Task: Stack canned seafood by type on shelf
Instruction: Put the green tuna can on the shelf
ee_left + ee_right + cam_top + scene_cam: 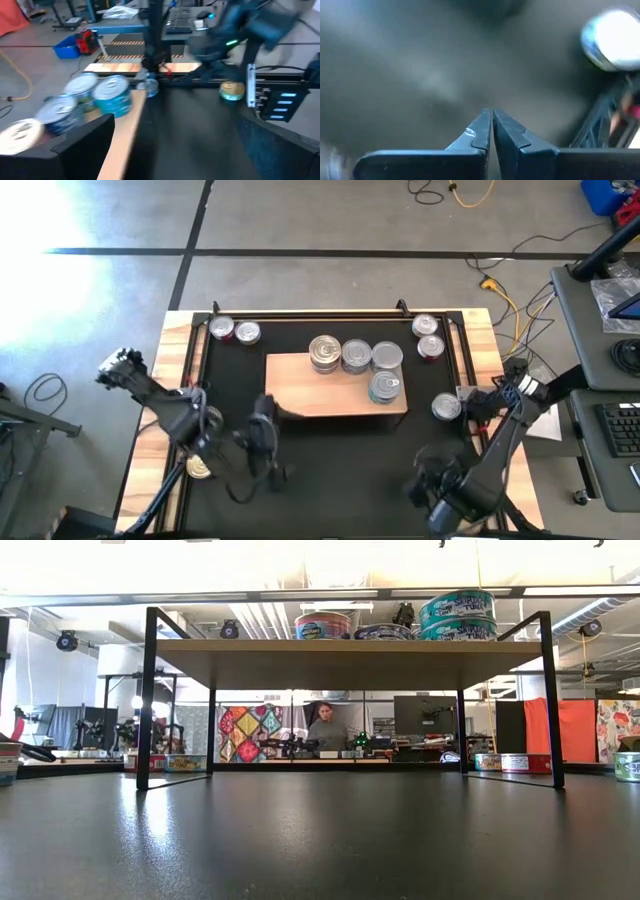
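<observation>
My shelf [300, 385] stands at the middle of the black mat [340, 460]. On the shelf's far edge sit three tins in a row [355, 355], with a fourth tin [385, 387] just in front of the rightmost. Behind the shelf, two tins [234, 330] lie at the mat's far left corner and two more [428, 336] at its far right. One tin [446, 406] lies right of the shelf. My left gripper [262, 415] is at the shelf's left end, and another tin [200, 468] lies under my left arm. My right gripper [425, 470] is over the mat's near right.
</observation>
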